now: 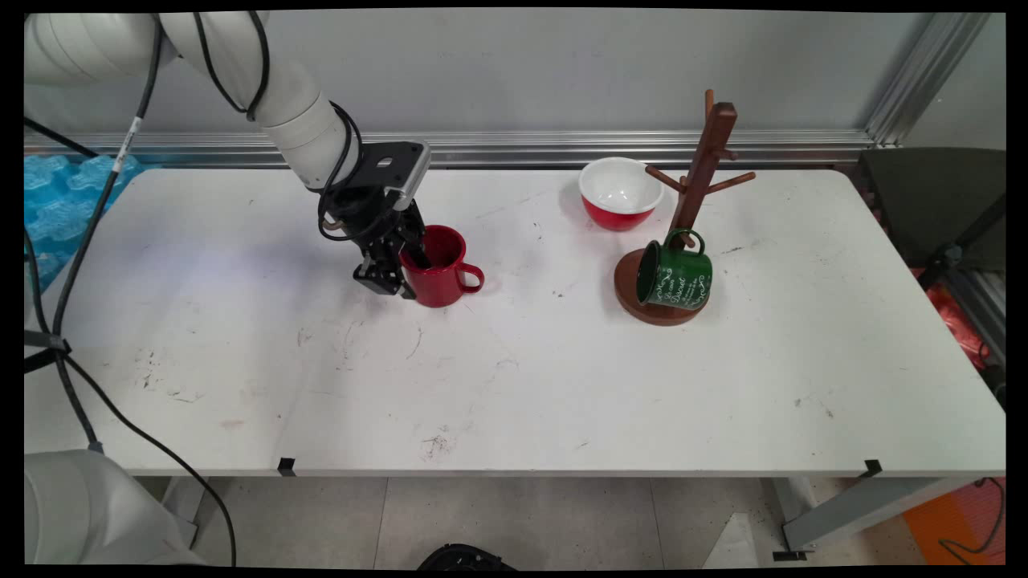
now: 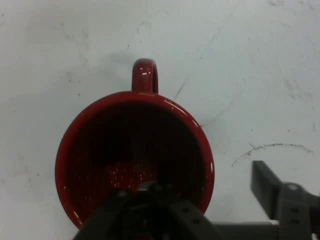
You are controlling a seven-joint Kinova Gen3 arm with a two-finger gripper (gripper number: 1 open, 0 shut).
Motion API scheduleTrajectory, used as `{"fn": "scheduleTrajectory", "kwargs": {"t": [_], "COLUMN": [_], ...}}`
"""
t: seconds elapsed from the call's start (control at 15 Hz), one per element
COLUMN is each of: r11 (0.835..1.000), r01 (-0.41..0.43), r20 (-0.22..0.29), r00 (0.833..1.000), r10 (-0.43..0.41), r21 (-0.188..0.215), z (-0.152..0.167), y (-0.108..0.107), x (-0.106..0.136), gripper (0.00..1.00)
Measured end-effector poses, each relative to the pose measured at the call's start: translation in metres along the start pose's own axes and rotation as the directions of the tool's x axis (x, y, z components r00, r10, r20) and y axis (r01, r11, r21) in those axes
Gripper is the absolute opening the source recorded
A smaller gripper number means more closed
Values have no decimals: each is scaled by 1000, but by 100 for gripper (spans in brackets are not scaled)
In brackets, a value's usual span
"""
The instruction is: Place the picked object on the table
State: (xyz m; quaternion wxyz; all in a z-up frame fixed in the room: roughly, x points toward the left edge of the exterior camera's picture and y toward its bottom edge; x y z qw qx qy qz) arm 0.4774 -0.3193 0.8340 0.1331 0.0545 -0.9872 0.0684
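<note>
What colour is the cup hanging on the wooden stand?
Green with white writing; the green cup shows best in the main view.

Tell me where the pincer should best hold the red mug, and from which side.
Probably the rim wall opposite the handle, from above: the red mug stands upright, mouth open upward, so one finger fits inside and one outside. The pincer already straddles that wall.

A white, scuffed table [image 1: 562, 385] carries a red mug [image 1: 440, 273] left of centre. Toward the back right stand a red bowl [image 1: 620, 193] and a wooden mug tree [image 1: 683, 241], with a green mug [image 1: 675, 277] hanging from one of the tree's pegs.
</note>
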Motion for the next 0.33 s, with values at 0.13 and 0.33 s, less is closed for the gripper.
{"fn": "scheduleTrajectory", "kwargs": {"t": [0.13,0.33], "r11": [1000,1000], "r01": [-5,-13], "r20": [1,0], "r00": [1000,1000], "r10": [5,13], "r21": [-1,-3], "z": [0,0], "y": [0,0], "x": [1,3], "gripper": [100,100]}}
